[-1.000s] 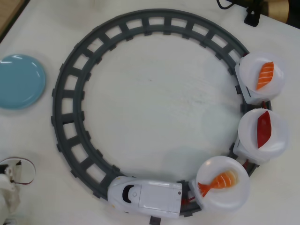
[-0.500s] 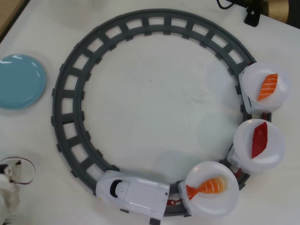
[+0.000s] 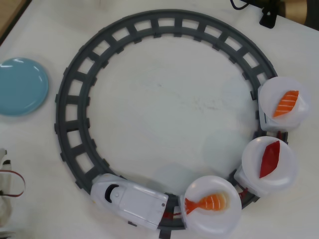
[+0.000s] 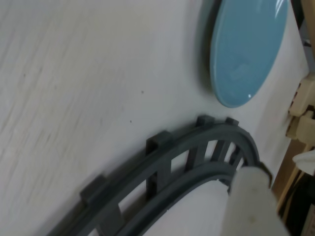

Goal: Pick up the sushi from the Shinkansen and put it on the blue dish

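Note:
In the overhead view the white Shinkansen [image 3: 130, 200] sits on the grey ring track [image 3: 70, 99] at the bottom and pulls three round white plates. The shrimp sushi [image 3: 207, 202] with its forked tail lies on the first plate [image 3: 211, 222], right behind the train. The blue dish [image 3: 21, 85] lies empty at the left edge, outside the track; it also shows in the wrist view [image 4: 246, 49] at the top right. Of my gripper, only one cream-white finger [image 4: 252, 201] shows, in the wrist view, above the track [image 4: 162, 167] and far from the sushi. Nothing is seen in it.
The second plate [image 3: 271, 181] carries a dark red piece [image 3: 269, 158], the third plate [image 3: 279, 119] a salmon piece [image 3: 286, 102]. A white arm part with a red cable [image 3: 12, 183] is at the overhead view's left edge. A black cable clip [image 3: 268, 17] lies at the top right.

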